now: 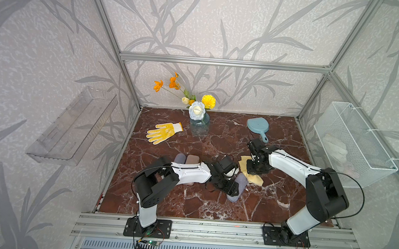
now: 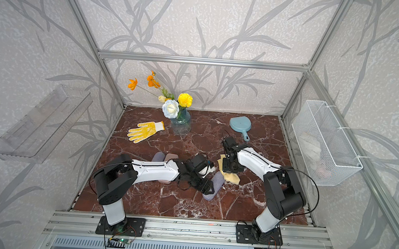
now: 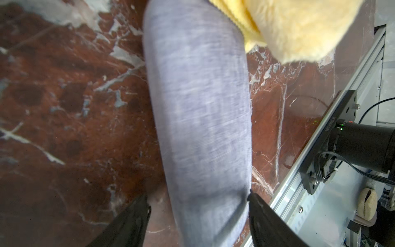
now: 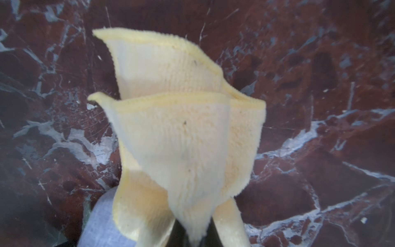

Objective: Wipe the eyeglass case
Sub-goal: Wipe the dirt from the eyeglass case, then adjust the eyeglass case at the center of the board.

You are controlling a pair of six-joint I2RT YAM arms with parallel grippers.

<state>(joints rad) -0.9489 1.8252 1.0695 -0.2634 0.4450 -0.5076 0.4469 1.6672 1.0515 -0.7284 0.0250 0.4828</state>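
Note:
The grey-blue fabric eyeglass case (image 1: pixel 242 181) (image 2: pixel 216 182) lies on the marble table near its middle. In the left wrist view the eyeglass case (image 3: pixel 198 107) runs lengthwise between the jaws of my left gripper (image 3: pixel 198 196) (image 1: pixel 230 188). The jaws straddle one end of it. One finger touches its side and the other stands apart with a gap, so the gripper is open. My right gripper (image 4: pixel 193 235) (image 1: pixel 254 169) is shut on a folded yellow cloth (image 4: pixel 181 128) (image 1: pixel 256 180) (image 2: pixel 233 178). The cloth hangs over the case's far end (image 4: pixel 100 224).
Two more cases, grey (image 1: pixel 179 157) and pinkish (image 1: pixel 192 159), lie behind my left forearm. A yellow-dotted glove (image 1: pixel 163 132), a glass vase of flowers (image 1: pixel 199 126) and a blue hand mirror (image 1: pixel 257 126) sit toward the back. A wire basket (image 1: pixel 351 145) hangs on the right wall, a clear shelf (image 1: pixel 73 126) on the left.

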